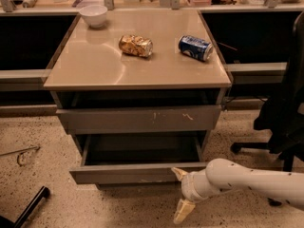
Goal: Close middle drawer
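The middle drawer (128, 173) is pulled well out of the cabinet, and its grey inner box (140, 151) shows empty. Its plain flat front faces me. Above it, the taller drawer front with whitish scratch marks (140, 119) stands slightly out from the cabinet. The lowest front is mostly hidden under the open drawer. My gripper (181, 193) is at the end of the white arm (247, 179) that comes in from the right. It is open and empty, just in front of the right end of the middle drawer's front. The upper fingertip (179, 173) is near the front's top edge. The lower fingertip (183, 212) hangs over the floor.
On the cabinet top (95, 65) are a white bowl (93, 14), a crumpled gold can (136, 45) and a blue can (195, 47) on its side. A black office chair (285, 122) stands at the right. A black bar (28, 207) lies on the speckled floor at the lower left.
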### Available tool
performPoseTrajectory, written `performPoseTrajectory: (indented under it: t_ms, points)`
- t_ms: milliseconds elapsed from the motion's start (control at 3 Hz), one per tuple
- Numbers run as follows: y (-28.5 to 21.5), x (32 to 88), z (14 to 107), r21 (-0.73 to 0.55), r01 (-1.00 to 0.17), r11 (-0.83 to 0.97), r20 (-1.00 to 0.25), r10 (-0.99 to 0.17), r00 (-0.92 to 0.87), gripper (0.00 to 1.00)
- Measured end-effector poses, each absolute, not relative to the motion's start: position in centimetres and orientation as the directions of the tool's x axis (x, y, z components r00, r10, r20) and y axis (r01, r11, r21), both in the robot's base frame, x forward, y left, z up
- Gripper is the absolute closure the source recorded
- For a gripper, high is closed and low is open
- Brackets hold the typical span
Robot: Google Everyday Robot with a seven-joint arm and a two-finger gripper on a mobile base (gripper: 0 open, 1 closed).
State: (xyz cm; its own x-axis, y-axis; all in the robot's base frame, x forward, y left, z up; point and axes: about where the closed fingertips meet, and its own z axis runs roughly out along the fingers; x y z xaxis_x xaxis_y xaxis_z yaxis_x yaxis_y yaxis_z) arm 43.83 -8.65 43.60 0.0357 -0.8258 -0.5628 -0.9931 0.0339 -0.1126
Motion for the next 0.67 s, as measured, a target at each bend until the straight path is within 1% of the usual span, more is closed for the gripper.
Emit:
performPoseTrajectory:
  t_ms: [333,667]
  points:
    - [-7.9,44.5,40.8,-0.103,-0.995,0.003,-0.576,-0.816,0.057,0.0]
    - [-6.8,46.9,39.0,-0.12,-0.992,-0.042,-0.579,-0.809,0.105,0.0]
